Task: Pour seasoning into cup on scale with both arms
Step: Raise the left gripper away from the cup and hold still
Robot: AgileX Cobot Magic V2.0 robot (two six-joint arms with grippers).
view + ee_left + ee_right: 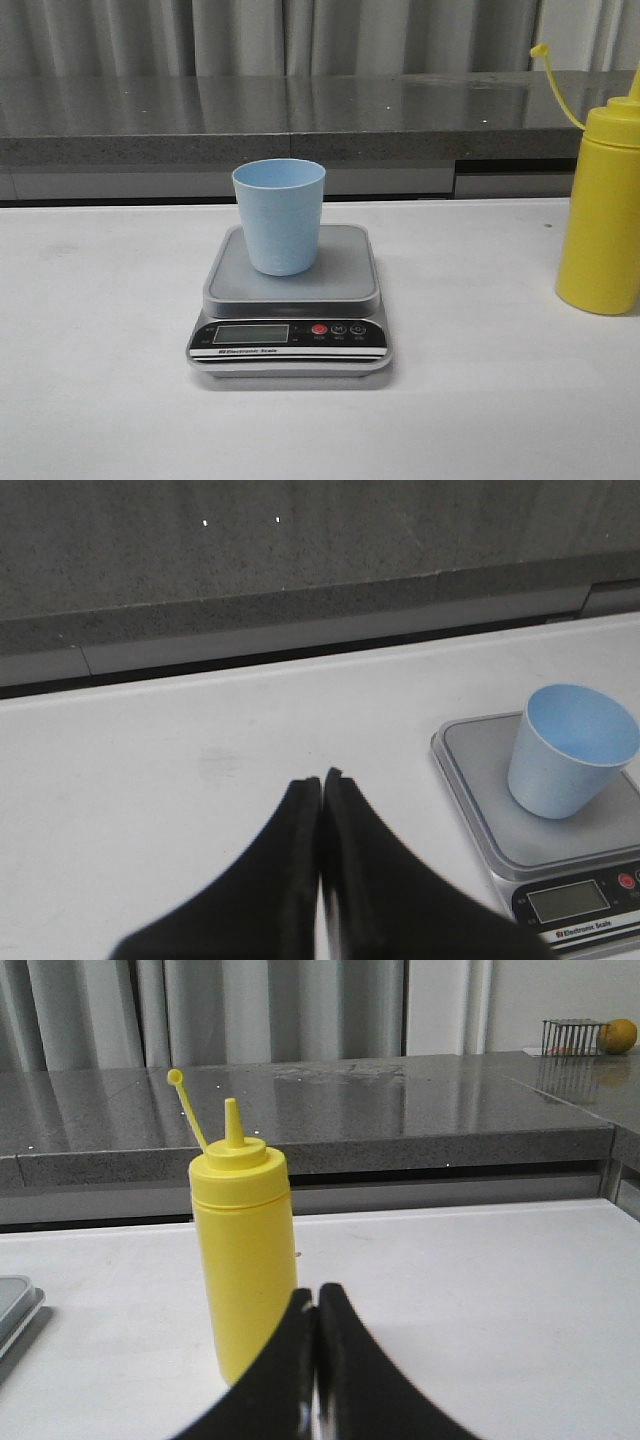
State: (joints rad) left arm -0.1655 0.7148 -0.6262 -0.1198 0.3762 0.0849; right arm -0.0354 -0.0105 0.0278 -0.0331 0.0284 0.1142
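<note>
A light-blue cup (280, 215) stands upright on the silver-grey scale (290, 300) at the middle of the white table. It also shows in the left wrist view (570, 750), on the scale (500, 820). A yellow seasoning bottle (603, 205) stands upright at the right edge of the front view, cap off on its strap. In the right wrist view the bottle (243, 1250) stands just beyond my fingers. My left gripper (322, 777) is shut and empty over bare table, to the left of the scale. My right gripper (316, 1290) is shut and empty, in front of the bottle. Neither gripper shows in the front view.
A grey stone counter (300, 120) runs along the table's back edge, with curtains behind. On the counter's far right sit a small wire basket (573, 1036) and an orange fruit (619, 1035).
</note>
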